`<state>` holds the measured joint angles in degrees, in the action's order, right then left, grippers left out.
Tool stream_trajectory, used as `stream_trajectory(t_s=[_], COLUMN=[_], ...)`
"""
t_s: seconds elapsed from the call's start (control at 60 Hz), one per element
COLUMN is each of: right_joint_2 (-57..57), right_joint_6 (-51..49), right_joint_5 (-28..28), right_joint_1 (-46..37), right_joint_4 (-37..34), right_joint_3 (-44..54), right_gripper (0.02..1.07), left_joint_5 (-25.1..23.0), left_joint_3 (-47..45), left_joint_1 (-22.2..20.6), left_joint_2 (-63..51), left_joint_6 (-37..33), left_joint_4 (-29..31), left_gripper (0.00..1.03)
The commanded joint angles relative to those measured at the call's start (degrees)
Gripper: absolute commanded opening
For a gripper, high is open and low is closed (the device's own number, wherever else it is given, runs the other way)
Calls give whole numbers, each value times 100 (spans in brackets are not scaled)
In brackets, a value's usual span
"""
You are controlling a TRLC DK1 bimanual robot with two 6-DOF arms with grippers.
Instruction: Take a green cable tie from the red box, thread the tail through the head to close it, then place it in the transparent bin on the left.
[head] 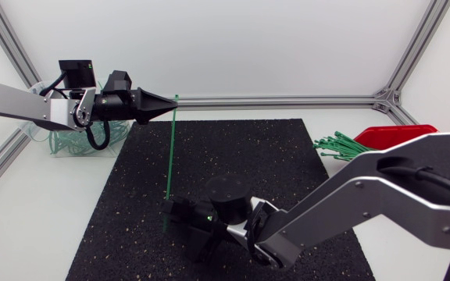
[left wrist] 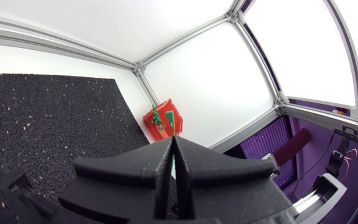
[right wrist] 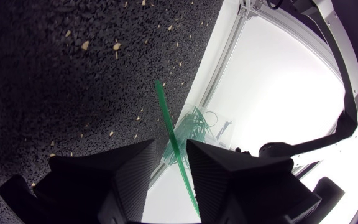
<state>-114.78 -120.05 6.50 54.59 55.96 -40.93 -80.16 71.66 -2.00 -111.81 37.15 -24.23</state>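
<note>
r end effector point(right wrist: 170, 148) spread round green tie point(head: 170, 156) low end; l end effector point(head: 173, 104) clamps top

one green cable tie point(head: 170, 156) stands straight and nearly upright (unclosed, no loop). the red box point(head: 401, 134) at far right spills loose ties point(head: 338, 146); the transparent bin point(head: 59, 145) at far left holds looped ones.
</note>
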Motion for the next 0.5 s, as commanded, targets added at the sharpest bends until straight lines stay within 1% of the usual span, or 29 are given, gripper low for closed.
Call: stream_trajectory(t_s=[0.0,0.167,0.25,0.483], right_joint_2=[-62,8,61,158], right_joint_6=[-150,-177,-177,-186], right_joint_5=[70,70,70,44], right_joint_1=[-18,-18,-1,105], right_joint_4=[81,90,90,90], right_joint_3=[-47,-3,32,173], right_gripper=[30,28,21,21], left_joint_5=[-96,-87,-96,-96], left_joint_3=[-73,-47,-38,-20], left_joint_1=[24,24,15,33], left_joint_2=[72,54,54,45], left_joint_6=[117,117,117,117], left_joint_4=[-3,-3,-12,-3], left_gripper=[3,3,3,3])
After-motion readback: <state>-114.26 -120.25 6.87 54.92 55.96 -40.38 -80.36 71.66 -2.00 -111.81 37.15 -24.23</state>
